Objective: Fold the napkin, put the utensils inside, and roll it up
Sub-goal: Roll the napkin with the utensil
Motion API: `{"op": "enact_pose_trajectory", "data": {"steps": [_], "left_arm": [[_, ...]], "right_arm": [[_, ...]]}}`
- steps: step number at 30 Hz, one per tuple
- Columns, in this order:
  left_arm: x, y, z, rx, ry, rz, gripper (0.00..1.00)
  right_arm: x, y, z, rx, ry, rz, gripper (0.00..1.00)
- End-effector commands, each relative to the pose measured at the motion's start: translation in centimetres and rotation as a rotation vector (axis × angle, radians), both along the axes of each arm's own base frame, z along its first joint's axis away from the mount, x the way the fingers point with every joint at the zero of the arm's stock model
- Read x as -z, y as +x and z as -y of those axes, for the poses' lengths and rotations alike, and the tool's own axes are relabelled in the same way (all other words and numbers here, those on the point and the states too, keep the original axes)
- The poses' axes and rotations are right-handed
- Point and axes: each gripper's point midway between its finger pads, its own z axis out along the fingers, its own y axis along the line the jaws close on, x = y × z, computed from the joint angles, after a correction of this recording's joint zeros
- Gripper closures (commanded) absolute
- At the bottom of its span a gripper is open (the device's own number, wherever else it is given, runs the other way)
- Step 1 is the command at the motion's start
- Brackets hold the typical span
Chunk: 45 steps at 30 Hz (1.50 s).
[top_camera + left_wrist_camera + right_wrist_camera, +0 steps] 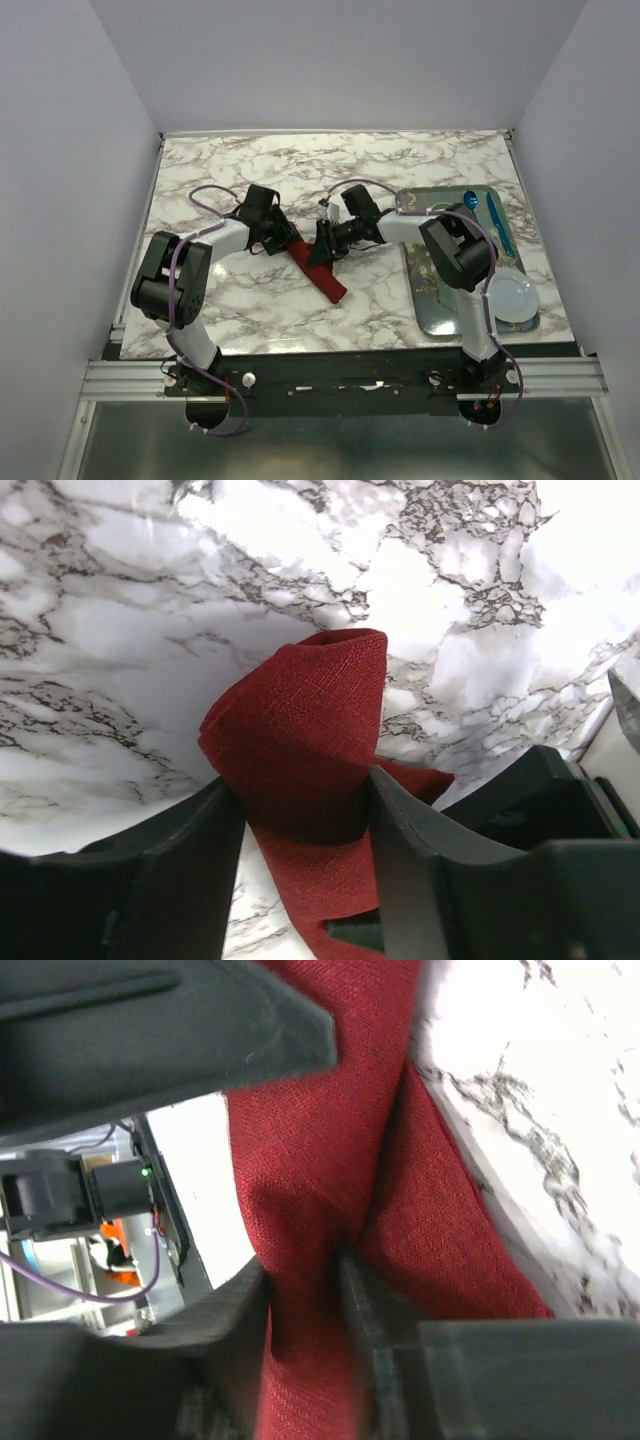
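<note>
The dark red napkin lies as a narrow bunched strip running diagonally on the marble table. My left gripper is at its far upper end. In the left wrist view a raised fold of the napkin fills the gap of that gripper, with both fingers against the cloth. My right gripper comes in from the right at the strip's middle. Its fingers pinch a ridge of the napkin. The utensils are hidden from both wrist views.
A metal tray sits at the right of the table, under the right arm. It holds a blue utensil and a white rounded object. White walls close in the table on three sides.
</note>
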Motion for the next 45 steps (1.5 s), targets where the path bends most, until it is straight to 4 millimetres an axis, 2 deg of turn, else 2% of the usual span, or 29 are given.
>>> {"op": "enact_pose_trajectory", "data": {"steps": [1, 3, 5, 6, 8, 11, 13, 16, 18, 20, 21, 23, 28, 31, 35, 38, 39, 41, 42, 45], "left_arm": [[1.6, -1.6, -1.5, -0.017, 0.069, -0.021, 0.48], [1.2, -2.0, -1.6, -0.017, 0.066, -0.015, 0.50], [1.2, -2.3, -1.7, -0.015, 0.059, -0.016, 0.52], [1.2, -2.5, -1.6, -0.014, 0.056, -0.020, 0.53], [1.0, -2.6, -1.6, -0.013, 0.049, -0.016, 0.54], [0.6, -2.4, -1.3, -0.004, 0.038, -0.012, 0.55], [0.4, -2.3, -1.1, 0.004, 0.031, -0.014, 0.55], [0.4, -2.4, -0.9, 0.008, 0.023, -0.022, 0.56], [0.6, -2.5, -0.8, 0.011, 0.017, -0.027, 0.56], [0.8, -2.6, -0.8, 0.011, 0.013, -0.039, 0.56], [0.8, -2.7, -0.7, 0.009, 0.010, -0.043, 0.56], [0.8, -2.9, -0.4, 0.008, -0.010, -0.054, 0.56], [1.1, -3.2, -0.2, -0.007, -0.035, -0.071, 0.56], [1.3, -3.3, -0.2, -0.009, -0.038, -0.078, 0.57], [1.0, -3.2, -0.2, -0.010, -0.039, -0.069, 0.57], [0.7, -3.3, -0.4, -0.008, -0.032, -0.056, 0.53], [0.5, -3.2, -0.5, -0.010, -0.027, -0.047, 0.46], [0.0, -3.0, -0.9, -0.007, -0.006, -0.020, 0.38], [-0.3, -2.8, -0.9, -0.003, -0.001, -0.010, 0.29], [-1.1, -2.2, -1.4, 0.011, 0.040, 0.018, 0.13]], "right_arm": [[-0.2, -0.3, 1.6, 0.039, -0.126, 0.080, 0.49], [-1.8, -0.1, 1.7, 0.050, -0.150, 0.153, 0.43], [-2.0, 0.2, 2.2, 0.075, -0.247, 0.251, 0.34], [-3.4, 0.3, 2.1, 0.085, -0.262, 0.321, 0.31], [-3.5, 0.5, 2.3, 0.111, -0.391, 0.465, 0.21], [-4.8, 0.7, 2.1, 0.148, -0.527, 0.689, 0.12], [-5.5, 0.5, 1.6, 0.154, -0.602, 0.808, 0.11], [-5.2, 0.2, 0.7, 0.137, -0.673, 0.887, 0.09], [-4.3, -0.4, 0.1, 0.121, -0.723, 0.920, 0.09], [-4.4, -0.5, -0.3, 0.129, -0.768, 0.954, 0.09], [-3.3, -0.6, -0.4, 0.115, -0.799, 0.962, 0.09], [-3.2, -0.7, -0.9, 0.126, -0.827, 0.993, 0.09], [-1.4, -1.6, -1.7, 0.117, -0.838, 0.965, 0.09], [-0.5, -1.5, -1.6, 0.130, -0.863, 0.960, 0.10], [0.8, -1.6, -1.1, 0.130, -0.882, 0.935, 0.16], [1.5, -1.6, -0.5, 0.140, -0.851, 0.861, 0.44], [1.5, -1.6, -0.5, 0.138, -0.837, 0.848, 0.57], [1.9, -1.6, -0.2, 0.132, -0.800, 0.802, 0.62], [1.6, -1.6, -0.3, 0.131, -0.770, 0.783, 0.68], [1.8, -2.2, -0.7, 0.100, -0.635, 0.669, 0.76]]}}
